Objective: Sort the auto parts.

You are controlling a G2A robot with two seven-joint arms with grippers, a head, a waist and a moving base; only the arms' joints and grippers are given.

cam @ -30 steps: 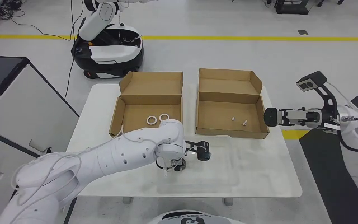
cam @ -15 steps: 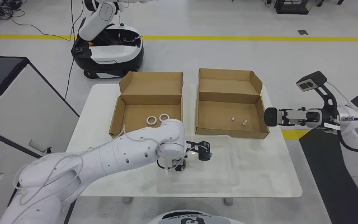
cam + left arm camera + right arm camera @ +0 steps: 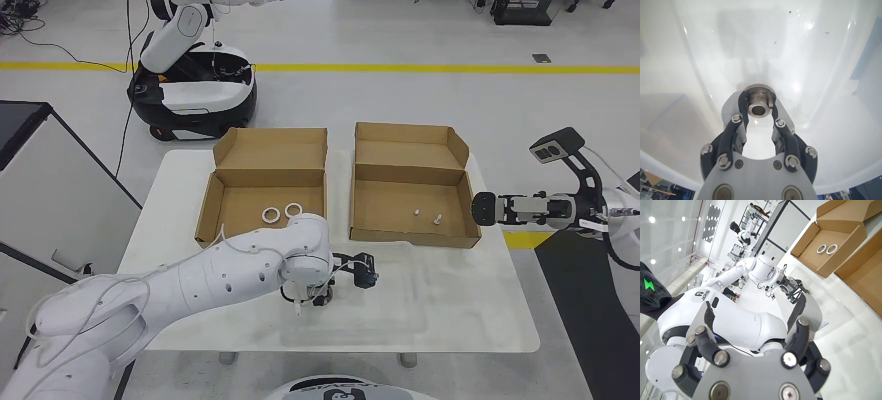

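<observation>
Closing around metal hub [image 3: 757,98] on table [image 3: 810,56], left pincer [image 3: 758,103] barely shifted; right pincer [image 3: 754,303] wide, unmoved.

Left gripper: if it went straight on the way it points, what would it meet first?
The left gripper is part open around a metal flanged hub, whose flange faces the white table directly ahead. So the fingertips would press onto the table first; whether they already touch is unclear.

On the glossy white table [image 3: 450,300], the ring box [image 3: 240,205] and the neighbouring box [image 3: 385,210] are plain brown cardboard, the rings [image 3: 270,214] white, the small parts [image 3: 437,217] pale, the hub [image 3: 758,109] shiny silver, and the left gripper [image 3: 758,101] grey with black ribbed pads [image 3: 742,108].
</observation>
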